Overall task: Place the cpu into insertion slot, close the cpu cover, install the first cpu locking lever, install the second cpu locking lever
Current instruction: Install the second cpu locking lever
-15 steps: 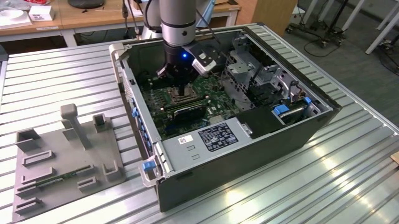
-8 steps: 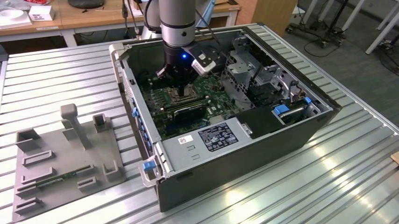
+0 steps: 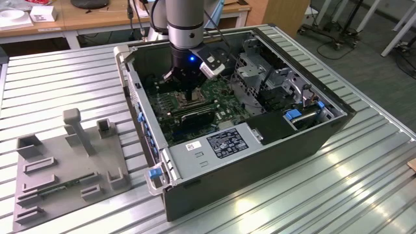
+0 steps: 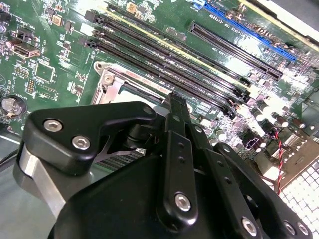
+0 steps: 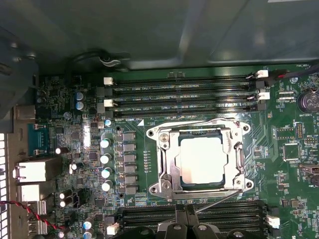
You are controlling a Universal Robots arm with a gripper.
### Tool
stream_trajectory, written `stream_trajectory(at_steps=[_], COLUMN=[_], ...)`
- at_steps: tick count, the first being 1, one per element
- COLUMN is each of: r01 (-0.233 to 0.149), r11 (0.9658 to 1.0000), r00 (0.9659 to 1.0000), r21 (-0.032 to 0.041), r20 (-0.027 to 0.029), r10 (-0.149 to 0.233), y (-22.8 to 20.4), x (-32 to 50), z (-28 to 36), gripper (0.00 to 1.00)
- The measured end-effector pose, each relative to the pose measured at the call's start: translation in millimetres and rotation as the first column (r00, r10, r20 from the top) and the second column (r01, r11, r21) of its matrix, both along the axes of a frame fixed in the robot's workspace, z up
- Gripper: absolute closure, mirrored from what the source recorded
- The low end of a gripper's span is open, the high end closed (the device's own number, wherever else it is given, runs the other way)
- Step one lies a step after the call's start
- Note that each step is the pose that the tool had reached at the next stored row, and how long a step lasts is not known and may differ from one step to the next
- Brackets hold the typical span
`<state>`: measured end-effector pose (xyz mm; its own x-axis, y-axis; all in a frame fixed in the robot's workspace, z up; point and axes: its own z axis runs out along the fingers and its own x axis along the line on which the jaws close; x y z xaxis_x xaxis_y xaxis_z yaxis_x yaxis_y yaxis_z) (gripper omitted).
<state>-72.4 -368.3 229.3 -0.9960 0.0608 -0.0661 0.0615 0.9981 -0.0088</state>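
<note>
CPU (image 5: 201,160), pale silver and square, lies seated in the insertion slot (image 5: 182,182) on the green motherboard (image 5: 286,172), with the cpu cover (image 5: 168,158) closed flat over it, its silver frame bordering the chip on all sides. In the first wrist view a thin lever wire (image 5: 215,200) slants from the socket's edge toward the black finger links of the hand (image 5: 185,219); another bent wire (image 5: 199,122) runs along the opposite edge of the frame. The fingers are closed. In the second wrist view the hand's black linkage (image 4: 174,164) hangs just above the socket's corner (image 4: 107,82), beside the long black memory slots (image 4: 164,62). Further back, the exterior view shows the arm (image 3: 187,29) reaching straight down into the open computer case (image 3: 260,161), which lies on its side on the ribbed metal table (image 3: 364,195). To the exterior view's left sits a grey fixture plate (image 3: 65,165) with several upright holders. Wooden desks (image 3: 85,19) stand beyond.
</note>
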Motion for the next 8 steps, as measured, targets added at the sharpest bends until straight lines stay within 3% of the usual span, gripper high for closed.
stream_trajectory(at_steps=[4, 8], r01=[0.000, 0.000], r11=[1.0000, 1.0000], r00=[1.0000, 1.0000], r21=[0.0001, 0.0001], r20=[-0.0068, -0.0075], r10=[0.000, 0.000], y=[0.0, 0.0], x=[0.0, 0.0], z=[-0.2, -0.2], gripper=[0.89, 0.89])
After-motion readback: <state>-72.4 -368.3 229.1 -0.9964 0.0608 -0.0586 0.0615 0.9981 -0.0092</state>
